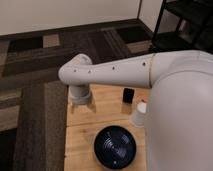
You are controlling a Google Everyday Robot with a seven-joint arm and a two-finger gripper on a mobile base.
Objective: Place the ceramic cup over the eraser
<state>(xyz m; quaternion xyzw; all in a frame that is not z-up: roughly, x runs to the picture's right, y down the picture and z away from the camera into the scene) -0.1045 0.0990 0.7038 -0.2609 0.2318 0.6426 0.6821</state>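
Nearest the camera, a wide dark blue ribbed bowl (115,146) sits on the wooden table (82,137), close to its near edge and about midway across. Beyond it, toward the right edge, stands the ceramic cup (139,114), small and white, its right side partly hidden behind the robot's bulky white arm (180,110). The cup rests on the wood and nothing holds it.

Further back, the gripper (81,100) hangs at the end of the arm over the far-left part of the table, well apart from the cup. It is partly open; it carries nothing visible.

The eraser (129,95), a small black block, stands near the far edge, just behind the cup and apart from it, uncovered. Past the table lies a patterned dark carpet (35,90), and a black shelf (187,27) stands in the far-right corner of the room.
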